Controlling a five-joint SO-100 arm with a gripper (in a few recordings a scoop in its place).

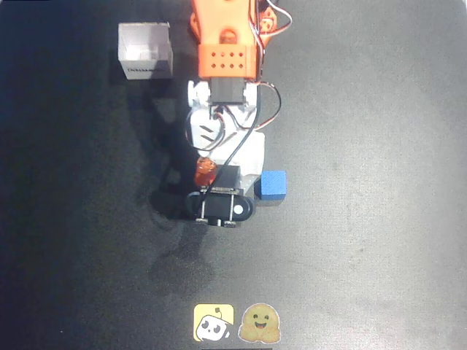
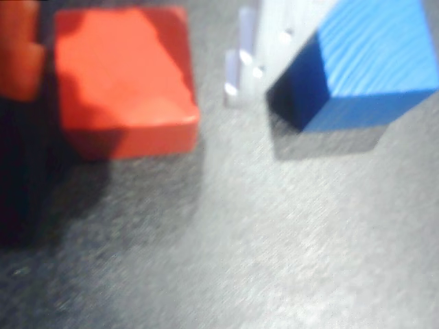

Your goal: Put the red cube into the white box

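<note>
Red cube (image 2: 123,75) on the table between parted jaws, nothing gripped, blue cube (image 2: 363,62) just outside

The overhead view looks straight down on the whole dark table (image 1: 379,240), while the wrist view sits low and close, sharing the red cube (image 2: 123,79) and blue cube (image 1: 272,185)

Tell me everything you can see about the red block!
The red cube is a small, solid red-orange block with matte faces and softly rounded edges. In the wrist view it sits flat on the dark tabletop, casting a shadow in front. An orange finger of the end effector is close on its left, a pale one on its right; contact is unclear. From overhead it is mostly hidden under the arm.
</note>
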